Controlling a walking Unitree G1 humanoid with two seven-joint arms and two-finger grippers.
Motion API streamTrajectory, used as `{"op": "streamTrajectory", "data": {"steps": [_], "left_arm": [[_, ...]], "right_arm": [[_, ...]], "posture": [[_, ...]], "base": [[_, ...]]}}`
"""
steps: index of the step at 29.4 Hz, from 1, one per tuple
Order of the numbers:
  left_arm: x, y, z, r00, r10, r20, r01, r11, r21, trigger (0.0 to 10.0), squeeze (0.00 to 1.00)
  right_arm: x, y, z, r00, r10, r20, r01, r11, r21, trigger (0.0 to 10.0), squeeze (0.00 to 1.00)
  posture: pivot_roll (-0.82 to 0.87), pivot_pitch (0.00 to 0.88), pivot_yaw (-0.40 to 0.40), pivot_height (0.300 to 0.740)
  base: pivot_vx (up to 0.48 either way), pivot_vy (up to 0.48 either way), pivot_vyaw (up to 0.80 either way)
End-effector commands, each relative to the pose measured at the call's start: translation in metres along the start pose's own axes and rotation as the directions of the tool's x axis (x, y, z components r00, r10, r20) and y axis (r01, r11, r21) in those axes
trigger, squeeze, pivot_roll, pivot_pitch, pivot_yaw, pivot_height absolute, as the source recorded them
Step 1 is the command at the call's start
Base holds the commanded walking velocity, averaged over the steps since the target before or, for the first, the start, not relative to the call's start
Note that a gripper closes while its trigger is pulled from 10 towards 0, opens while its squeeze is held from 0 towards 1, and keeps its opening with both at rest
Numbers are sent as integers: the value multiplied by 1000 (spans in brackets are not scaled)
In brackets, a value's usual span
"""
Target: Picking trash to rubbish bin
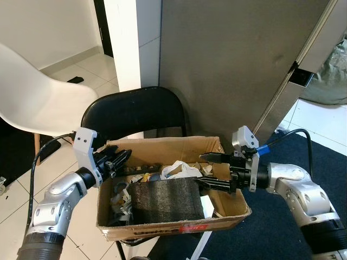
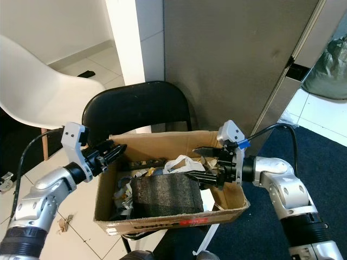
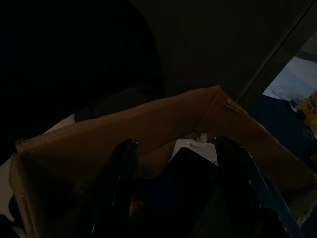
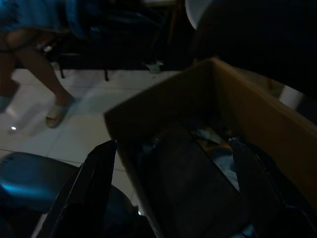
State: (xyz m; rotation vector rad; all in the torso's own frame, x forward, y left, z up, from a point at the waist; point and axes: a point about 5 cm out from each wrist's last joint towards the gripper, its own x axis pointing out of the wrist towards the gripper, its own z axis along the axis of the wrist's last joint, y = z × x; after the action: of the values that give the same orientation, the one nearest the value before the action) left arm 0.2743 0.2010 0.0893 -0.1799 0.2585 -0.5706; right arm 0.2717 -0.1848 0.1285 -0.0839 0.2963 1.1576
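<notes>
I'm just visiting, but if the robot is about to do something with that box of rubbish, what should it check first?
1. Cardboard box sits on the black chair: ok.
2. Right claw open across the box's right wall: ok.
3. Left claw at the left wall: ok; firm grip: cannot tell.
4. Dark foam block and white bag lie inside: ok.
5. Person's legs nearby, path clear: not ok.
</notes>
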Motion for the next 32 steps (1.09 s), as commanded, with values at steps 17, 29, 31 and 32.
{"op": "streamTrajectory", "data": {"steps": [17,29,31,32], "left_arm": [[-6,9,-1,1000,24,-12,-23,1000,17,10000,1000],[-3,0,32,987,-38,157,39,999,-7,10000,0],[2,-17,55,949,-113,295,128,991,-34,10000,0],[2,-17,55,949,-113,295,128,991,-34,10000,0]], "right_arm": [[-1,-6,-3,999,-32,-44,31,999,-28,10000,0],[0,-11,2,996,-87,6,87,995,-47,10000,0],[2,-19,14,980,-174,92,177,984,-27,10000,0],[2,-19,14,980,-174,92,177,984,-27,10000,0]], "posture": [[33,0,-17,740],[32,0,-16,740],[29,0,-14,740],[29,0,-14,740]], "base": [[0,0,0],[0,0,0],[0,0,0],[0,0,0]]}}
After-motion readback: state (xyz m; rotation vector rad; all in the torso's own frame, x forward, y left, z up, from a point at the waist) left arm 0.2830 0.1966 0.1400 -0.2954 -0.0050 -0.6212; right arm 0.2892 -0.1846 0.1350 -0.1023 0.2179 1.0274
